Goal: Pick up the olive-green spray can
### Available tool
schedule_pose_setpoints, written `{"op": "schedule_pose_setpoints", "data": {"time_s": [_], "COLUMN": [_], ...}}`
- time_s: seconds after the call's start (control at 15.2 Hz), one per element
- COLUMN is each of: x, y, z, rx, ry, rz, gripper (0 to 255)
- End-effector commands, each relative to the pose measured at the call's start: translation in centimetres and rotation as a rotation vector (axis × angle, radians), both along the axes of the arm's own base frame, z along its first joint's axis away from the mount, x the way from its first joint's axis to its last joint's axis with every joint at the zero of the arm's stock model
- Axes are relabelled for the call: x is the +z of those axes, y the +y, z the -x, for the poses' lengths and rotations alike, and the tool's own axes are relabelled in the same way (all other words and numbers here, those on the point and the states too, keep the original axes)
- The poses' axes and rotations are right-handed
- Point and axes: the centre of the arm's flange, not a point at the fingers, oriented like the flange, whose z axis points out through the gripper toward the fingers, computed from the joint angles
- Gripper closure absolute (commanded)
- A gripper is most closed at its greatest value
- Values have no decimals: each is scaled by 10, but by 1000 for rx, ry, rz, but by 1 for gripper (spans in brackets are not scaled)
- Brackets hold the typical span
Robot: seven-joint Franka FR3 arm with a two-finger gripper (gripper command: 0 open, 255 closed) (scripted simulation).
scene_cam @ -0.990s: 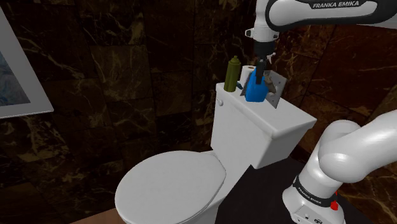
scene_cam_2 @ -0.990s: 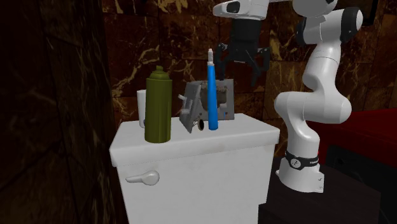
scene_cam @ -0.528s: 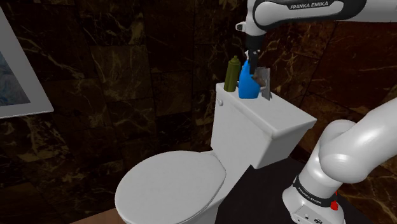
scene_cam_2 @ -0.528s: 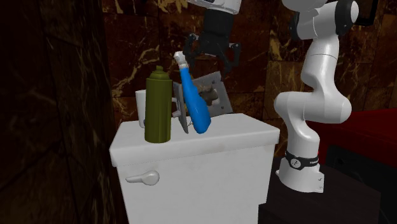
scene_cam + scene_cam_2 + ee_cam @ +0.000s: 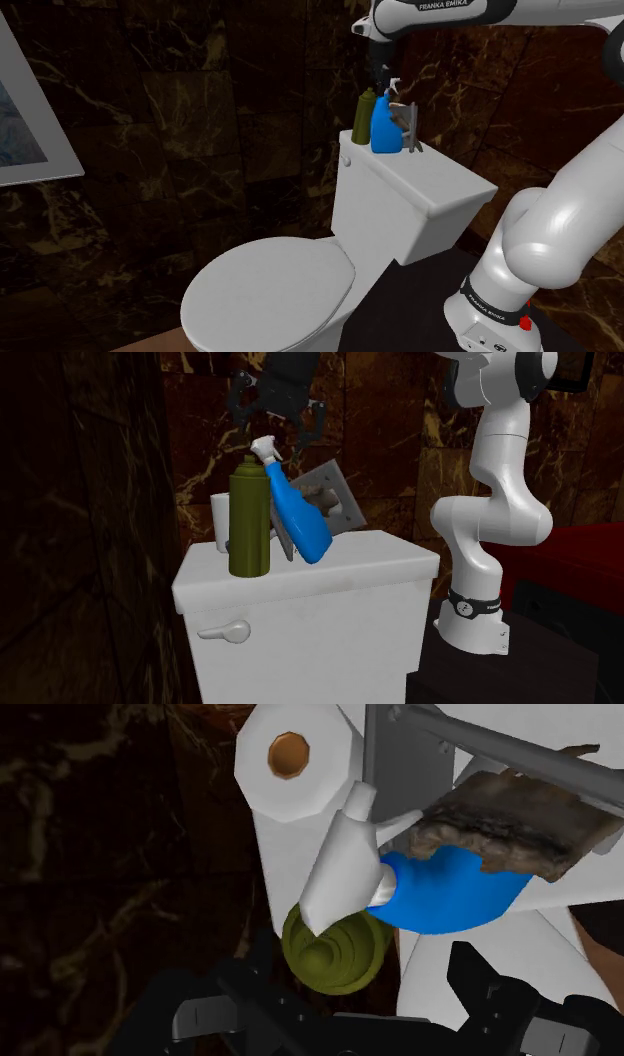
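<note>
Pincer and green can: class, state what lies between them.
The white nozzle of the blue bottle, leaning over the green can; wrist view.

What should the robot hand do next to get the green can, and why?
Probably ease straight down, slowly. The open gripper hovers above the olive-green spray can, but the tilted blue spray bottle leans toward it, its nozzle right at the can's top, so a quick drop might knock it.

The spray can [image 5: 249, 524] looks matt, the blue bottle [image 5: 301, 524] and white toilet tank [image 5: 310, 617] smooth.
</note>
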Motion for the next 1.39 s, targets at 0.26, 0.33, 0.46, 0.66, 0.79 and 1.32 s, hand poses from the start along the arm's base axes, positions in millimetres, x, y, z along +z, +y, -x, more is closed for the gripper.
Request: {"op": "schedule_pose_setpoints", "data": {"time_s": [0.26, 0.33, 0.46, 0.66, 0.79, 1.32], "x": [-13, -18, -29, -32, -31, -32], "y": [-1, -1, -1, -1, -1, -1], "z": [-18, -18, -18, -18, -18, -18], "rx": [72, 72, 72, 72, 72, 72], "ry": [-6, -6, -6, -6, -6, -6], "rz": [27, 27, 27, 27, 27, 27], "gripper": [0, 0, 0, 0, 255, 255]}}
